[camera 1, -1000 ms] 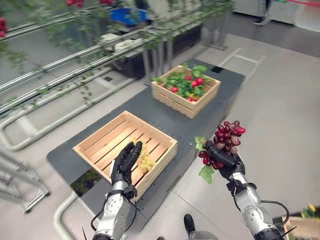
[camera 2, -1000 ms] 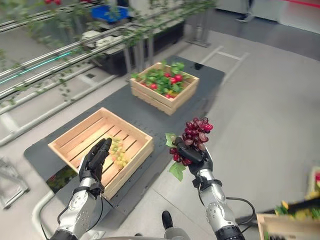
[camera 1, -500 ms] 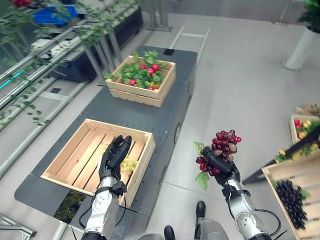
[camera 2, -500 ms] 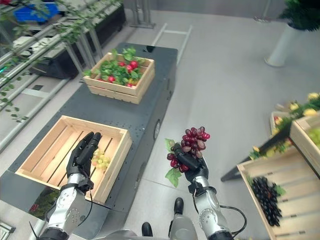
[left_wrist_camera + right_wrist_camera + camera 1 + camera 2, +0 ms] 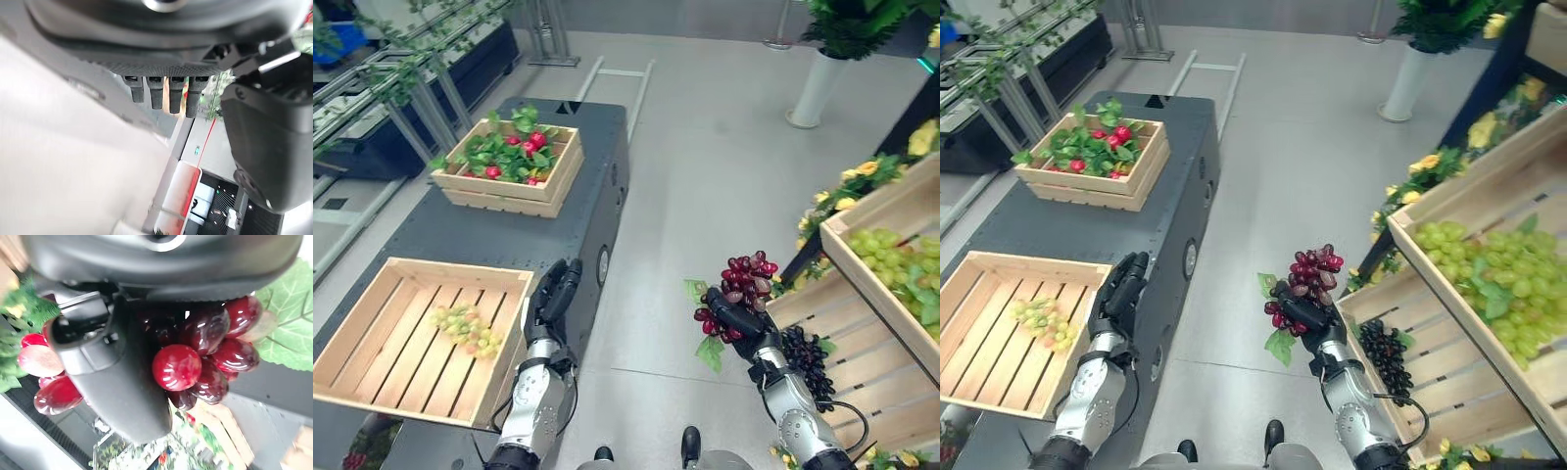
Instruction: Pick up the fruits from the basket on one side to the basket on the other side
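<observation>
On the left we see a wooden crate (image 5: 382, 338) on the dark worktop (image 5: 558, 220), with a small bunch of green grapes (image 5: 465, 330) lying on its slats. Farther back on the same worktop stands a second crate (image 5: 509, 176) full of red fruit and green leaves. Our left robot hand (image 5: 555, 299) is raised just beside the near crate's right edge, its fingers straight and together, holding nothing. To the right, over the floor, our right robot hand (image 5: 736, 320) has its fingers and thumb curled round a bunch of red grapes (image 5: 744, 284) with green leaves, carried in the air between the worktop and the stand. Just beside that hand, a sloping wooden stand (image 5: 862, 343) holds dark grapes (image 5: 808, 357) on its lower tray and a pile of pale green grapes (image 5: 901, 269) on the upper tray.
</observation>
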